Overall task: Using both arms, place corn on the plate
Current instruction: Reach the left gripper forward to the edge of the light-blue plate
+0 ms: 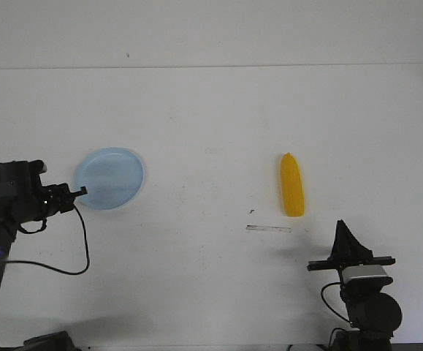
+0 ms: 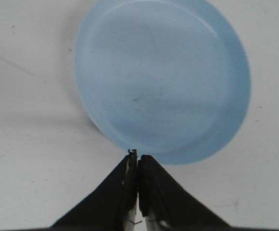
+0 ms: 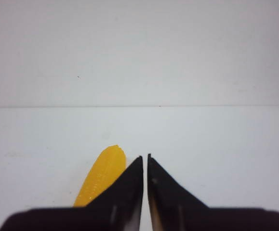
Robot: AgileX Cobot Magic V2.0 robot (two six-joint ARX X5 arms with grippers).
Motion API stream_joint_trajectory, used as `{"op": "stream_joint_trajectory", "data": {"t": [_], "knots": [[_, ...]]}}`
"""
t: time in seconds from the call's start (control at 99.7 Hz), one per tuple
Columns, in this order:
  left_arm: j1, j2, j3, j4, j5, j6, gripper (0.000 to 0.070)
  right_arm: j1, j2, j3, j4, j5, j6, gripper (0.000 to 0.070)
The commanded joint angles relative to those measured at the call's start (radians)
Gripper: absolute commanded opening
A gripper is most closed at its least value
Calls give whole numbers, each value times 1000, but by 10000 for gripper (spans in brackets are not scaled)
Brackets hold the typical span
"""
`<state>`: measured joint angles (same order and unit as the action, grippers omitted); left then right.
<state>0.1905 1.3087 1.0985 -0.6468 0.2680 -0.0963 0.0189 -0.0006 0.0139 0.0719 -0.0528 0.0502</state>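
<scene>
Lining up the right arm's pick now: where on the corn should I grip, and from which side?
Grip the corn across its thicker middle, coming from above. It lies flat, lengthwise away from the robot, tip far, so the right gripper should probably open and close across its narrow width.

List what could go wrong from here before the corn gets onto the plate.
1. The left gripper is shut with its tips above the plate rim; lowering it there could shove the light plate.
2. The right gripper is shut and beside the corn, not over it; reaching without opening could knock or roll the corn.
3. Corn and plate lie far apart, so the carry could drop it.
</scene>
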Motion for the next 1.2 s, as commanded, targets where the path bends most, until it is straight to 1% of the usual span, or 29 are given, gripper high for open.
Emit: {"op": "stream_joint_trajectory", "data": {"t": [0.0,0.1,0.221,0.351,0.391,0.462,0.512,0.552,0.592,0.622,0.672,0.783,0.833,0.973,1.194], "knots": [[22,59,57,-38,7,0,1,0,2,-1,10,0,13,14],[61,144,127,-77,10,1,1,0,2,-1,10,0,13,14],[97,250,212,-100,45,0,1,0,2,-1,10,0,13,14],[113,378,319,-157,48,-31,3,0,2,-1,10,0,13,14],[114,417,351,-178,48,-30,13,0,2,-1,10,0,13,14],[114,472,389,-200,48,-30,83,0,2,-1,10,0,13,14],[114,508,406,-202,48,-30,183,0,2,-1,10,0,13,14],[114,529,412,-201,48,-29,247,0,2,-1,10,0,13,14],[114,549,415,-201,49,-29,290,0,2,-1,10,0,13,14],[114,560,415,-203,53,-29,306,0,2,-1,10,0,13,14],[114,576,415,-207,74,-26,317,0,2,-1,10,0,13,14],[114,599,415,-194,150,-13,317,0,2,-1,10,0,13,14],[114,603,415,-183,169,-14,317,0,2,-1,10,0,13,14],[112,609,415,-158,171,-18,316,0,2,-1,10,0,13,14],[108,639,415,-157,182,-18,315,0,2,-1,10,0,13,14]]}}
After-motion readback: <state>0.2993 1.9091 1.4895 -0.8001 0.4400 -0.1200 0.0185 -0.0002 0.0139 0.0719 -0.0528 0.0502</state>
